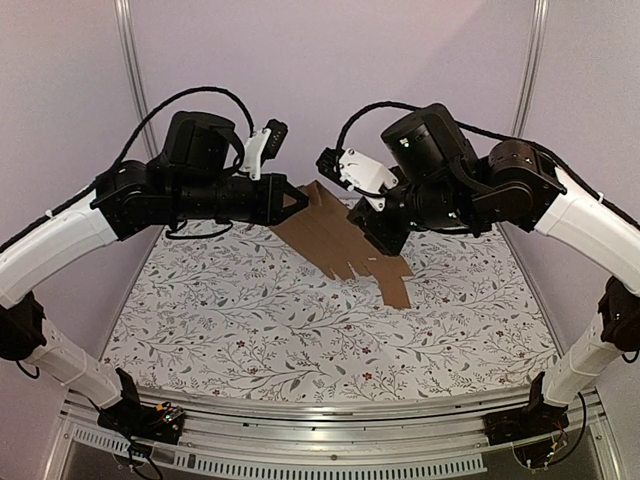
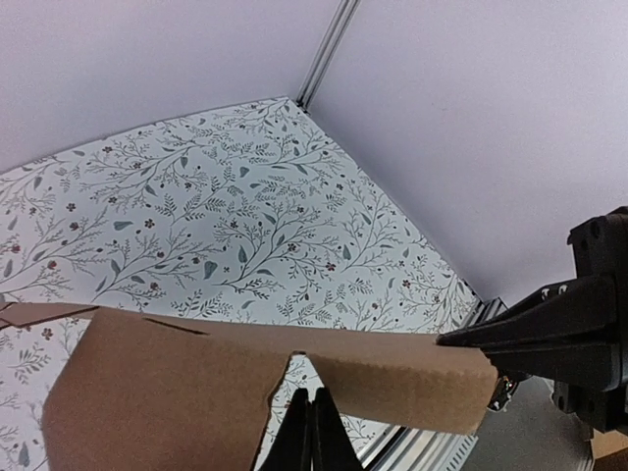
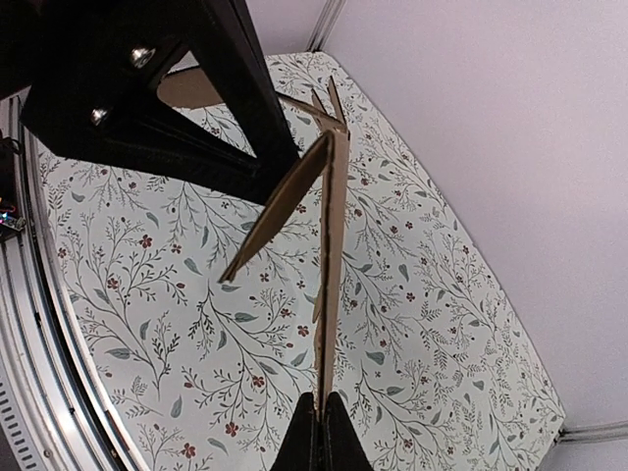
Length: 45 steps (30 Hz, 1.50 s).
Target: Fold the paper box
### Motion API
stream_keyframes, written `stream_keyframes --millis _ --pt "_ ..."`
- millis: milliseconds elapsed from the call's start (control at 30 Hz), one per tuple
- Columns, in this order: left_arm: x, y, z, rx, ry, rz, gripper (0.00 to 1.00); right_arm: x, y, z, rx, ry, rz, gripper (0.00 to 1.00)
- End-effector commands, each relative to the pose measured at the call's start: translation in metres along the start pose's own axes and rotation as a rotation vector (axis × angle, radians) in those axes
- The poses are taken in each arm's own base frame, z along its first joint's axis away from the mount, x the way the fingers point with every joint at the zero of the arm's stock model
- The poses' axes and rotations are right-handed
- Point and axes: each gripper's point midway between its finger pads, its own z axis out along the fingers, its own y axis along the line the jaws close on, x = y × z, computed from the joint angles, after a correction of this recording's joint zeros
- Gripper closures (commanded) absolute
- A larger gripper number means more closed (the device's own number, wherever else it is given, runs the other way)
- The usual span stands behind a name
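The paper box [image 1: 335, 240] is held as a die-cut brown sheet in the air over the far middle of the table [image 1: 250, 330], between the two arms. The left gripper [image 1: 302, 200] is closed on its end at 10 o'clock, and the right gripper [image 1: 372, 232] is closed on its edge toward 3 o'clock. In both wrist views the fingers are seen closed at an edge of the cardboard. Each pinch is only at a thin margin, so the sheet could slip out if the arms are moved apart or twisted against each other. The same pull could tear the cardboard at a notch. A crease could also be made at a wrong place, because the part between the two grips is not supported and one panel is already bent away from the other, as the right wrist view shows. The free end with its tabs hangs toward 5 o'clock and could catch on the table; whether it touches now cannot be told. In the top view the long axis runs from 10 o'clock to 4 o'clock, and the tabs point toward 5 o'clock.
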Motion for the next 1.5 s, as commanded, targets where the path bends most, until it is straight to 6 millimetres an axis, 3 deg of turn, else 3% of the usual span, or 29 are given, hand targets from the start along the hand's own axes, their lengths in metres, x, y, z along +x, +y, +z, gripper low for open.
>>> stream_keyframes --millis 0,300,500,667,800,967,1233,1467 --pt "-0.008 0.003 -0.024 -0.051 -0.022 0.056 0.98 0.001 0.008 -0.008 -0.03 -0.02 -0.005 1.0" --pt "-0.005 0.013 -0.068 -0.091 -0.016 0.128 0.9 0.018 0.016 -0.014 -0.081 0.011 -0.03 1.0" --pt "-0.008 0.026 -0.118 -0.131 -0.07 0.166 0.83 0.022 0.023 -0.023 -0.133 0.009 -0.057 1.0" --pt "0.009 0.048 -0.142 -0.18 -0.104 0.183 0.76 0.018 0.025 -0.036 -0.173 -0.01 -0.041 1.0" --pt "0.034 0.063 -0.134 -0.194 -0.105 0.202 0.75 0.015 0.035 -0.047 -0.251 -0.031 -0.018 1.0" --pt "0.062 0.078 -0.116 -0.195 -0.091 0.195 0.85 0.016 0.049 -0.066 -0.356 -0.056 -0.003 1.0" --pt "0.075 0.068 -0.094 -0.106 -0.065 0.186 1.0 0.022 0.054 -0.076 -0.4 -0.062 0.024 1.0" --pt "0.081 0.048 -0.084 0.012 -0.039 0.198 1.0 0.027 0.063 -0.065 -0.425 -0.043 0.048 1.0"
